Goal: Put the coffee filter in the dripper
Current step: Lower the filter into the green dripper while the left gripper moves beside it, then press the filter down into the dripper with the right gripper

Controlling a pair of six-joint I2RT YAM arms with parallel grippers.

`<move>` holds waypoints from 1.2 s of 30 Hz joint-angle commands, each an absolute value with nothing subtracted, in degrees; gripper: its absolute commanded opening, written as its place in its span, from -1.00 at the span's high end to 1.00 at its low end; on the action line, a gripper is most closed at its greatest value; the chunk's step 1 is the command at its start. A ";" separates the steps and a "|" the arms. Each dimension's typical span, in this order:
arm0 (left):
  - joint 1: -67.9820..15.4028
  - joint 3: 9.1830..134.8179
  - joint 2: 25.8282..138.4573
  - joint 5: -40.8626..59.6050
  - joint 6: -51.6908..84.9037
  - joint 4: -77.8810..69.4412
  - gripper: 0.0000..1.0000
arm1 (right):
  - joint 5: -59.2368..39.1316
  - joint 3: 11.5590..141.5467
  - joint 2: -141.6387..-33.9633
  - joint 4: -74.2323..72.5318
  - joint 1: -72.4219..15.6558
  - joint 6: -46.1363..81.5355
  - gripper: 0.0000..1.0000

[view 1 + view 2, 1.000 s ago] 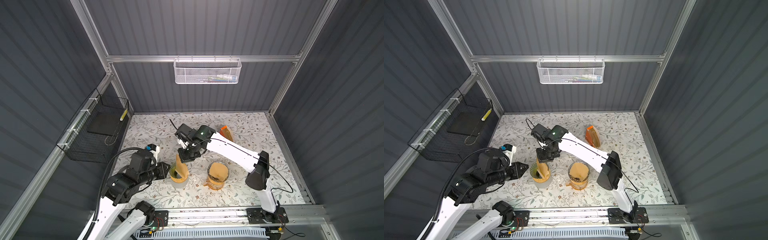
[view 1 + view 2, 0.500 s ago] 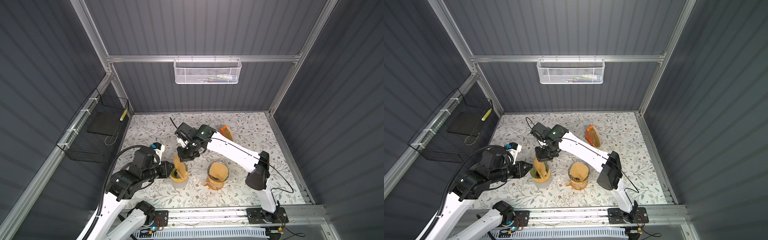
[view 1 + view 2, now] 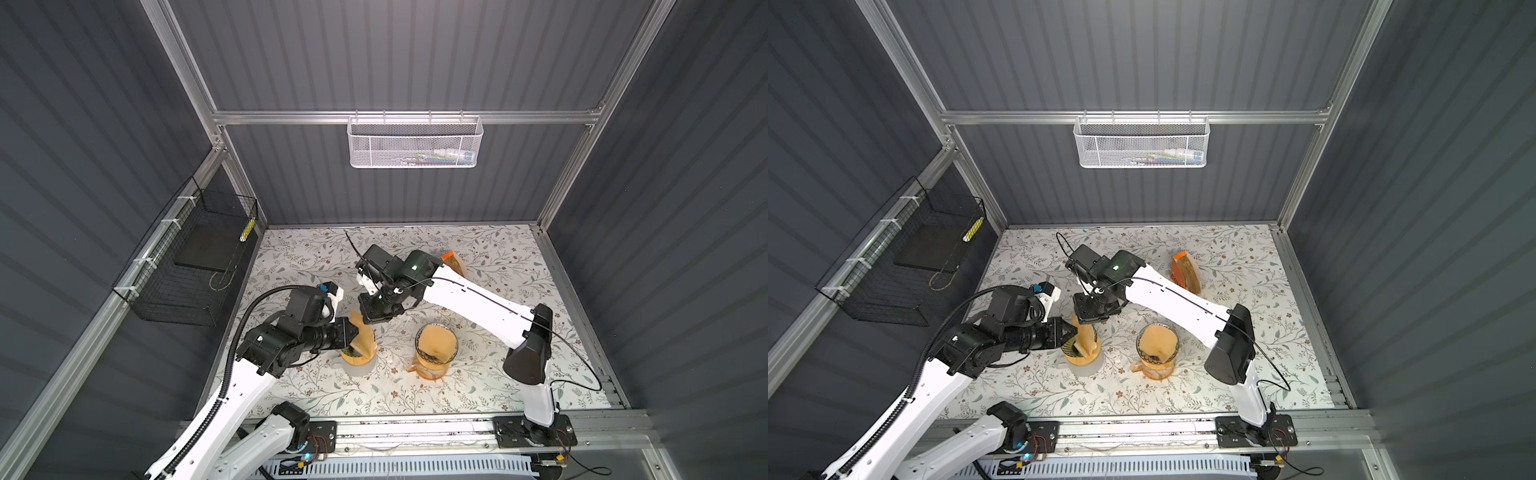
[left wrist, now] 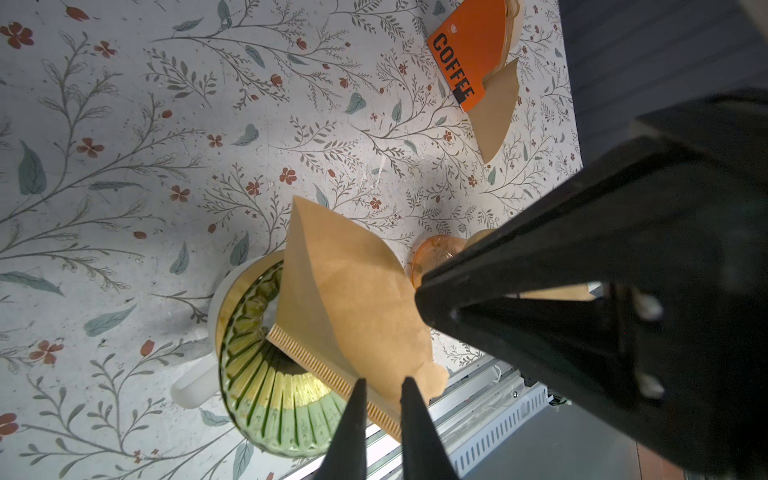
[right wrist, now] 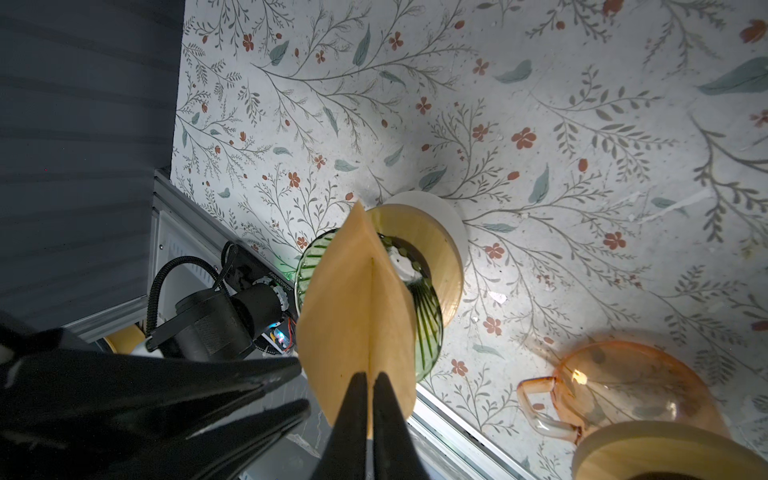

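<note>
The coffee filter [image 3: 362, 337] [image 3: 1086, 338] [image 4: 353, 299] [image 5: 357, 316] is a brown paper cone standing point-down in the green ribbed glass dripper [image 3: 348, 354] [image 3: 1070, 352] [image 4: 266, 386] [image 5: 430, 328]. The dripper sits on a wooden ring over a white cup. My right gripper [image 3: 372, 320] [image 3: 1090, 320] [image 5: 370, 376] comes from above, shut on the filter's upper edge. My left gripper [image 3: 355, 332] [image 3: 1074, 332] [image 4: 384, 380] reaches in from the left at the filter's side edge. Its fingers stand a narrow gap apart with paper showing between them.
An orange glass server [image 3: 434, 347] [image 3: 1158, 347] [image 5: 623, 382] with its own filter stands just right of the dripper. An orange pack of filters [image 3: 455, 262] [image 3: 1185, 272] [image 4: 469, 62] lies at the back right. A black wire basket [image 3: 195, 266] hangs on the left wall.
My left gripper has moved right, up to the filter's edge, and its jaws have narrowed. The right gripper still holds the filter over the dripper, hardly moved.
</note>
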State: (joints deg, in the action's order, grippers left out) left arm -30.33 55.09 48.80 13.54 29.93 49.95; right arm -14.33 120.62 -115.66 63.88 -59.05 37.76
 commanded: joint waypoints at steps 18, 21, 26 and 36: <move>-30.37 58.19 53.29 15.35 27.62 47.24 0.69 | -12.60 114.84 -111.37 60.55 -59.11 36.12 0.83; -30.41 57.50 52.75 14.50 26.99 49.48 0.68 | -12.25 113.95 -110.67 59.72 -59.11 35.95 0.83; -30.41 55.93 51.02 13.81 27.37 51.70 0.68 | -13.58 113.82 -111.00 59.05 -59.19 35.12 0.83; -30.41 54.35 48.74 11.78 28.12 53.78 0.68 | -15.34 113.53 -112.21 57.58 -60.59 33.69 0.82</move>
State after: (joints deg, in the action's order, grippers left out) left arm -30.33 54.89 49.58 12.62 28.67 51.83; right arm -14.37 114.08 -111.15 58.08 -60.23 35.11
